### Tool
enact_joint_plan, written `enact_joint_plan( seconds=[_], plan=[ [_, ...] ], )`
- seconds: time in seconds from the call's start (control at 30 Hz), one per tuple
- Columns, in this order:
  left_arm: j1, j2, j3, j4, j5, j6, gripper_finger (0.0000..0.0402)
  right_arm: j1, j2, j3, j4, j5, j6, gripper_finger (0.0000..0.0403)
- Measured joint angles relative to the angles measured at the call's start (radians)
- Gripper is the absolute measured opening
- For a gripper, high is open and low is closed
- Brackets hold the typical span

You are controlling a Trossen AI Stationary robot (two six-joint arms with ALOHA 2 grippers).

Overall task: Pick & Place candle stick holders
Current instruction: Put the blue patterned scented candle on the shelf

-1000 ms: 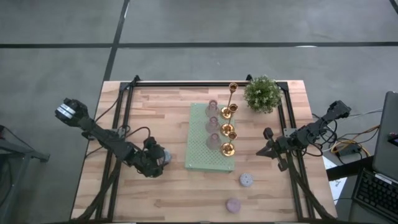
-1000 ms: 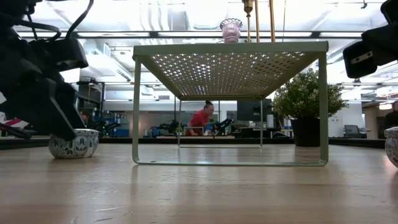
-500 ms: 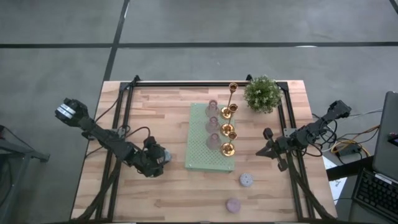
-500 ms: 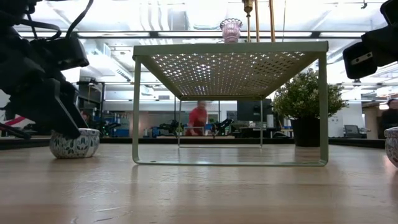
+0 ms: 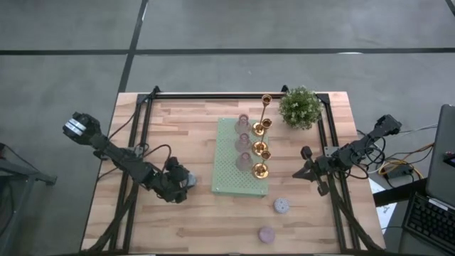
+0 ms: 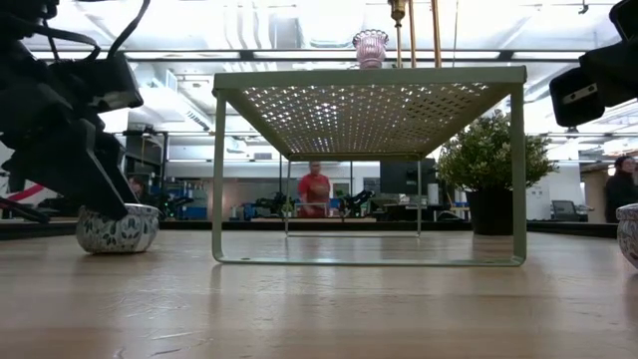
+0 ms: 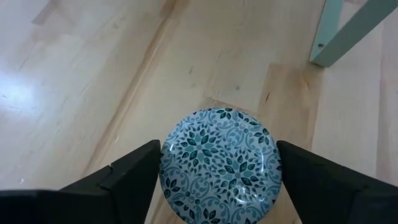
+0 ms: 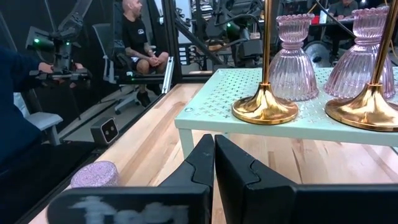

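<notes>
**Left pincer straddling a patterned holder at the desk's 8 o'clock**

Left pincer (image 7: 217,171) sits low over the wooden desk (image 5: 192,220), at about 8 o'clock from the desk's centre. Its 2 fingers (image 7: 134,171) stand spread on either side of a round cup-like holder with a teal leaf pattern (image 7: 219,163). In the left wrist view each finger looks to be right against the holder's rim; contact cannot be confirmed. In the low view the holder (image 6: 118,228) rests on the desk, so it is flanked but not lifted.

Right pincer (image 8: 214,162) is clenched, fingers pressed together with nothing between them. It hangs at about 3 o'clock, near the desk's edge, well apart from the holders.

Pale green perforated stand (image 5: 229,174) occupies the desk centre. On it: 3 ribbed pink glass holders (image 5: 242,141) in a row, with a row of gold holders (image 5: 261,149) beside them toward 3 o'clock. A tall thin-stemmed gold holder (image 5: 266,101) stands at the 12 o'clock end.

Potted green plant (image 5: 300,107) at about 1 o'clock.

2 small round holders lie loose on the desk at about 5 o'clock: a lavender-grey one (image 5: 282,205) and a pink one (image 5: 266,234).

A person (image 6: 314,189) stands in the room beyond.
</notes>
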Motion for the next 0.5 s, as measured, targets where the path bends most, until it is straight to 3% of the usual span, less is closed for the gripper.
enact_joint_plan(
  seconds=[0.5],
  plan=[
    [0.000, 0.000, -0.064, 0.094, -0.011, -0.017, 0.0318, 0.000, 0.000, 0.000, 0.000, 0.000, 0.000, 0.0008]
  ],
)
